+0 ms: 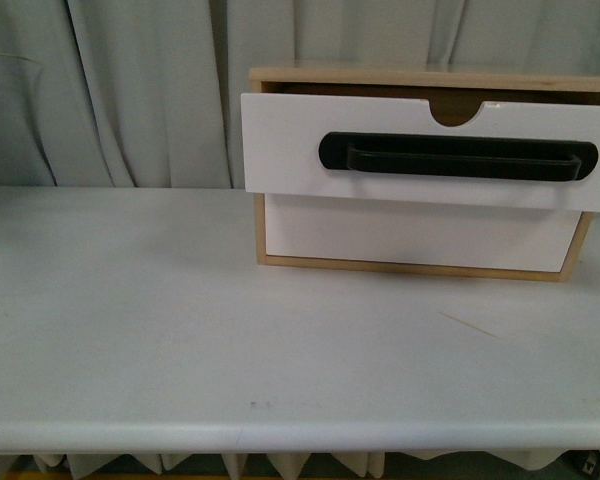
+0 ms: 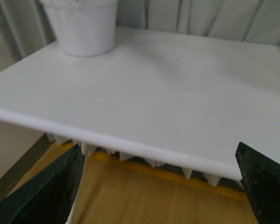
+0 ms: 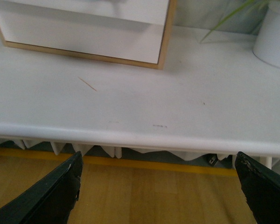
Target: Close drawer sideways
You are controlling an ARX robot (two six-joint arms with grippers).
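The drawer (image 1: pixel 280 140), white-fronted with a long black bar handle (image 1: pixel 458 157) and a semicircular notch (image 1: pixel 459 113) in its top edge, stands pulled out of the light-wood cabinet (image 1: pixel 410 76) at the back right of the table. Below it is a plain white drawer front (image 1: pixel 410 232) without a handle; it also shows in the right wrist view (image 3: pixel 84 32). Neither gripper shows in the front view. My left gripper (image 2: pixel 161 186) is open and empty, below the table's front edge. My right gripper (image 3: pixel 158 191) is open and empty, also in front of and below the table edge.
The white table (image 1: pixel 180 330) spreads in front of the cabinet. A white pot (image 2: pixel 81 25) stands at a far table corner in the left wrist view. Another white pot (image 3: pixel 274 35) with green leaves stands beside the cabinet. A thin splinter (image 3: pixel 87 83) lies on the table. Curtains hang behind.
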